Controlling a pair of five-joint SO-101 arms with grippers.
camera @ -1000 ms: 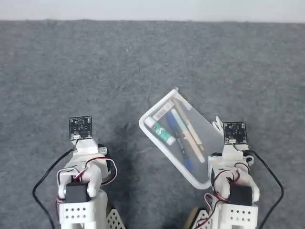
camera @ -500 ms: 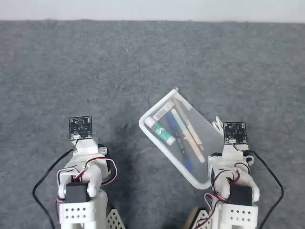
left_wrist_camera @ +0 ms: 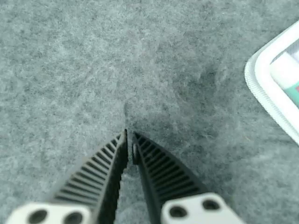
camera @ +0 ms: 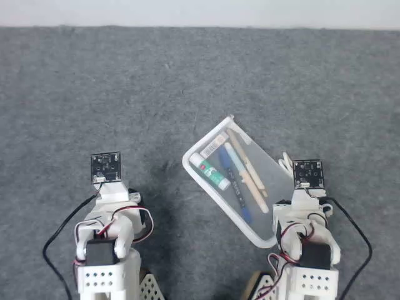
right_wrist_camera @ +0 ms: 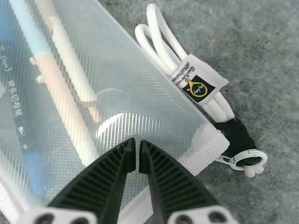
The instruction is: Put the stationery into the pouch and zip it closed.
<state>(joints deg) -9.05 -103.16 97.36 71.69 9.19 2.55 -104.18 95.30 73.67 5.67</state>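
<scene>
A translucent pouch (camera: pixel 270 173) lies at an angle on the grey carpet, right of centre. Inside it are a green-and-white stick (camera: pixel 210 172), a blue pen (camera: pixel 233 185) and a beige pen (camera: pixel 249 172). My right gripper (right_wrist_camera: pixel 136 144) is shut, its tips just over the pouch (right_wrist_camera: pixel 140 88) near the corner that carries a black zipper pull (right_wrist_camera: pixel 237 134) and a white looped cord (right_wrist_camera: pixel 183 77). My left gripper (left_wrist_camera: pixel 129 136) is shut over bare carpet, with the pouch's rim (left_wrist_camera: pixel 261 88) off to one side.
The left arm (camera: pixel 107 215) stands at the near left and the right arm (camera: pixel 306 222) at the near right. Grey carpet (camera: pixel 125 87) stretches to the far wall.
</scene>
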